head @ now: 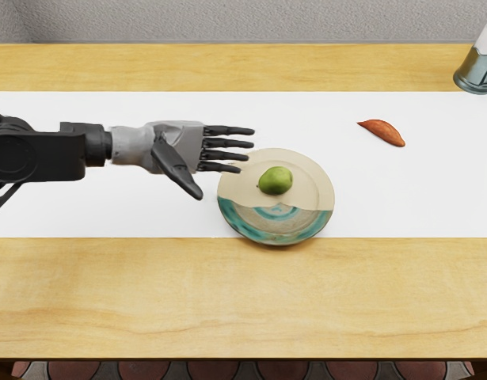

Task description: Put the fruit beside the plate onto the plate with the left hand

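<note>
Head view shows the left hand (192,150) reaching in from the left edge on a dark-jointed arm. Its grey palm is turned sideways and its black fingers (227,143) are stretched out straight. It is open and grips nothing. The thumb angles down and forward, and the fingertips stop just short of the near rim of a round ceramic plate (313,176) without clearly touching it.

The small round green fruit (275,180) lies on the plate just beyond the fingertips, a little inside the centre, apart from the hand. Judged by this, the main step is done: the fruit is on the plate and no longer beside it. What seems left is only to draw the arm back clear of the rim without nudging the dish.

The plate looks glazed and smooth, cream across its far part and teal with a wavy pale band nearer the camera, with a shallow raised edge. The fruit's skin reads as matte, like a pear. Both rest on a flat white strip (108,210) running across the pale wooden counter (227,293), whose grain shows in long streaks.

Well past the plate from the hand lies a slim, pointed orange-red vegetable (382,132). Farther off in the corner stands a white and teal-grey mug. The right arm is not visible.
</note>
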Controlling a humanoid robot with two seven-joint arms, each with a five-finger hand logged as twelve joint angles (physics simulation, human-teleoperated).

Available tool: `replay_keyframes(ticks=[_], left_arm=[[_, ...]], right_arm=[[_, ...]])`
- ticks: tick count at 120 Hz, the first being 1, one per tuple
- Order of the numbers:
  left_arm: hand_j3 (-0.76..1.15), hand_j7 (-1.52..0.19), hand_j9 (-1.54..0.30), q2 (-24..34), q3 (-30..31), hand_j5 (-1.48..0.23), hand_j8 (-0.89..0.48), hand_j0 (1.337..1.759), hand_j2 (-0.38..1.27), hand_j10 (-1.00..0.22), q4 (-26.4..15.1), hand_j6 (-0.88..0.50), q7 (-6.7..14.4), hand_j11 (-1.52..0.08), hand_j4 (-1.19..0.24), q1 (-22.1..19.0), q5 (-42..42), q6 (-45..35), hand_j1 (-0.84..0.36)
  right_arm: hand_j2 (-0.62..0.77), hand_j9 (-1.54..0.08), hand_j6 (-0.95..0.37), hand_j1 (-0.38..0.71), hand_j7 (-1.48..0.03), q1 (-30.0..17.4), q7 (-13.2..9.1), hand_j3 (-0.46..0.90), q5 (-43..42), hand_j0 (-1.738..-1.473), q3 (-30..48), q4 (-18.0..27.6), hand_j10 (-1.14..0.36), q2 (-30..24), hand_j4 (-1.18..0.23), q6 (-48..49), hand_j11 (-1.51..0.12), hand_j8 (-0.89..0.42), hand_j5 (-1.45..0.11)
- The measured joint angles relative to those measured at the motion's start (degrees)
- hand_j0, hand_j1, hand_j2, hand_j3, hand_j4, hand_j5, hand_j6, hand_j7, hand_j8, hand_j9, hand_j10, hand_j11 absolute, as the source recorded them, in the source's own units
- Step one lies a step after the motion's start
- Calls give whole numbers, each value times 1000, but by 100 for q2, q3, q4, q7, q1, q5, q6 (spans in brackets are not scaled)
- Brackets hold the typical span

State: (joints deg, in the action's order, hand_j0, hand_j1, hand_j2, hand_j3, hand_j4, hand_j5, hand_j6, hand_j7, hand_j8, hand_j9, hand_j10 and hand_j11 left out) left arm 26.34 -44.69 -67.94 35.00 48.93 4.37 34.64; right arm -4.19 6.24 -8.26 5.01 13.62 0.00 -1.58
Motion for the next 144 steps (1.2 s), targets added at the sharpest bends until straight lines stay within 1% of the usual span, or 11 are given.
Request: replay_keyframes(ticks=[7,14,21,28,49,64,80,93,122,144], left_arm=[[0,-20,-20,164,-38,-20,-13,1658,6,-15,0,-14,0,-20,-15,-14,-111,16,332],[0,-17,-17,646,-57,-17,-11,1658,5,-13,0,-12,0,-17,-13,-60,-179,25,335],[0,-14,-14,990,-68,-14,-10,1658,4,-11,0,-10,0,-14,-11,-155,-224,31,337],[0,-12,-12,1164,-74,-12,-8,1658,3,-9,0,-9,0,-12,-9,-271,-249,34,338],[0,-8,-8,1804,-75,-8,-5,1658,2,-6,4,-6,0,-8,-6,-341,-349,38,342],[0,-7,-7,1950,-78,-7,-4,1658,2,-4,44,-4,0,-7,-5,-367,-397,39,343],[0,-6,-6,2153,-81,-6,-4,1658,1,-4,534,-4,0,-6,-4,-359,-600,40,344],[0,-5,-5,2390,-81,-5,-3,1658,1,-3,729,-3,0,-5,-3,-368,-749,40,344],[0,-4,-4,2682,-72,-4,-1,1658,0,-2,829,-1,0,-4,-2,-415,-1021,41,345],[0,-3,-3,2736,-72,-3,0,1658,0,-1,841,0,0,-3,-1,-456,-1053,41,346]], right_arm=[[-3,-20,-15,-331,-20,0,0,0,0,-1658,0,0,-15,0,-15,0,-20,-15,-20],[-3,-20,-15,-331,-20,0,0,0,0,-1658,0,0,-15,0,-15,0,-20,-15,-20],[-3,-20,-15,-331,-20,-1,0,0,0,-1658,0,0,-15,0,-15,0,-20,-15,-20],[-3,-20,-15,-331,-20,-1,0,0,-1,-1658,0,0,-15,0,-15,0,-20,-15,-20],[-3,-20,-15,-331,-20,-1,0,0,0,-1658,0,0,-15,0,-15,0,-20,-15,-20],[-3,-20,-15,-331,-20,0,0,0,0,-1658,0,0,-15,0,-15,0,-20,-15,-20],[-3,-20,-15,-331,-20,0,0,0,0,-1658,0,0,-15,0,-15,0,-20,-15,-20],[-3,-20,-15,-331,-20,0,0,0,0,-1658,0,0,-15,0,-15,0,-20,-15,-20],[-3,-20,-15,-331,-20,-1,0,0,0,-1658,0,0,-15,0,-15,0,-20,-15,-20],[-3,-20,-15,-331,-20,1,0,0,0,-1658,0,0,-15,0,-15,0,-20,-15,-20]])
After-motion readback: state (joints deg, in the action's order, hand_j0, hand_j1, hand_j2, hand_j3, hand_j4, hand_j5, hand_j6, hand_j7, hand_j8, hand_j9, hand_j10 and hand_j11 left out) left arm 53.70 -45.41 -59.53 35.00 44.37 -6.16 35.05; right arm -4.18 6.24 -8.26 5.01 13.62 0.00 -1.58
